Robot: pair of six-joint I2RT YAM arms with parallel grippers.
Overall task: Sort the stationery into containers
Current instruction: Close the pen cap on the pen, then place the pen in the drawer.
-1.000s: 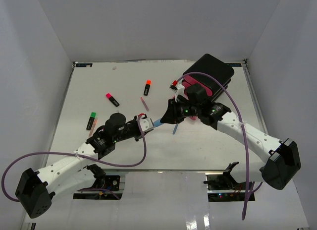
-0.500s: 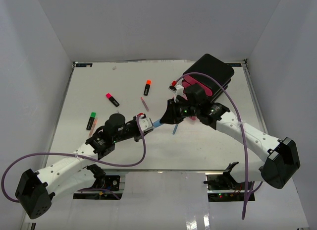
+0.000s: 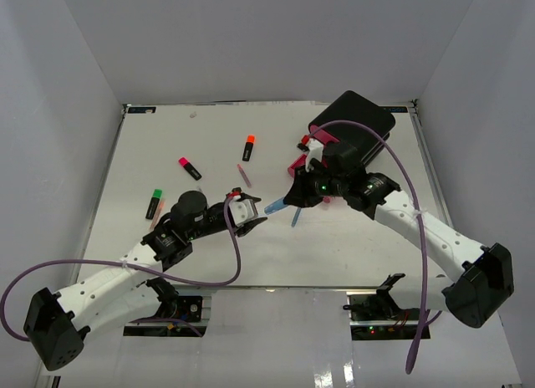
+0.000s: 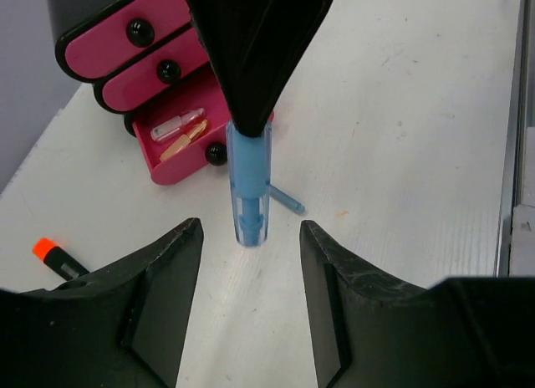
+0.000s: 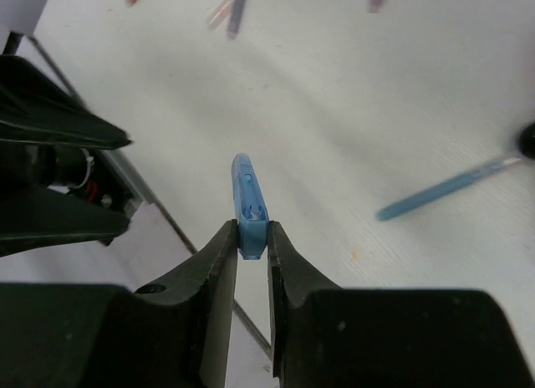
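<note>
My right gripper (image 3: 290,201) is shut on a short translucent blue pen (image 3: 274,206) and holds it above the table; the right wrist view shows it clamped between the fingers (image 5: 251,206). My left gripper (image 3: 252,214) is open and empty, facing the pen's free end (image 4: 249,187) with a small gap. The black box (image 3: 355,120) of pink drawers stands at the back right. Its bottom drawer (image 4: 180,145) is pulled open with two small items inside. A thin blue pen (image 3: 296,216) lies on the table under the grippers.
An orange-capped highlighter (image 3: 249,146), a pink-capped one (image 3: 189,167), a green-capped one (image 3: 154,203) and a thin pink pen (image 3: 243,175) lie on the left half of the table.
My left gripper has let go of the blue pen and drawn back a little. My right gripper, holding the pen, has shifted slightly right.
</note>
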